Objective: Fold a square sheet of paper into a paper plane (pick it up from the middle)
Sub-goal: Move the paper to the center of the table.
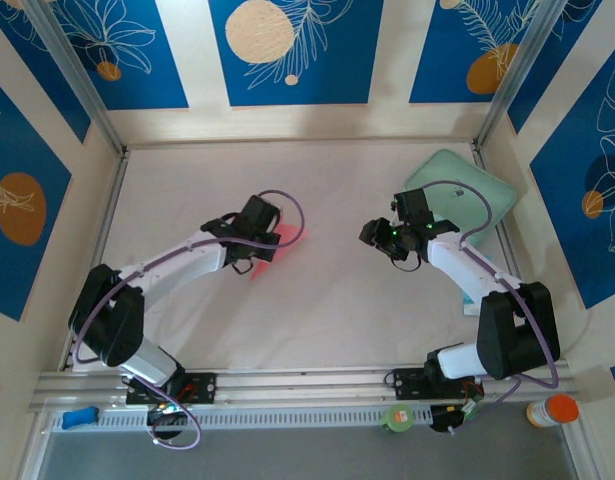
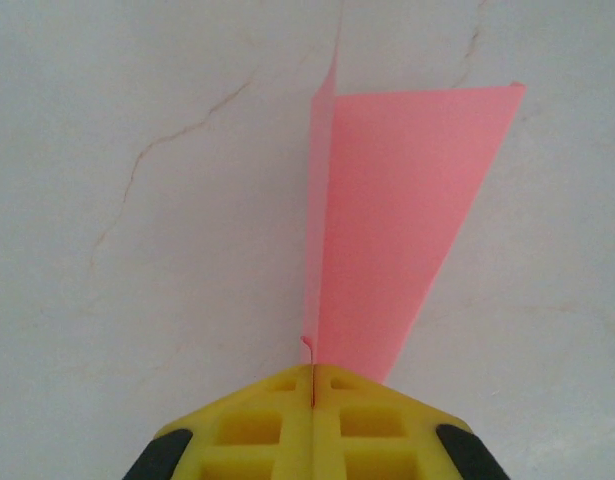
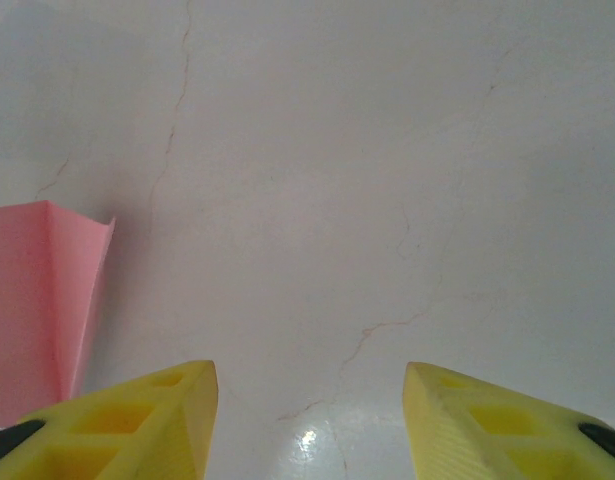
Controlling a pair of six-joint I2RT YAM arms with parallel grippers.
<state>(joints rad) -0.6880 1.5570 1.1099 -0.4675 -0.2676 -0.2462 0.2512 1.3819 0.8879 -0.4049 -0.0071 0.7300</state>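
Top external: paper plane (image 1: 290, 237) half-hidden

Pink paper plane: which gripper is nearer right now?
Left. The left gripper has its fingers shut on the pink paper plane at its narrow end. The right gripper hangs open over the table, off to the plane's right, not touching.

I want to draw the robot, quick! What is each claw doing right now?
Left gripper: closed, pinching the folded pink paper.
Right gripper: open, holding nothing.
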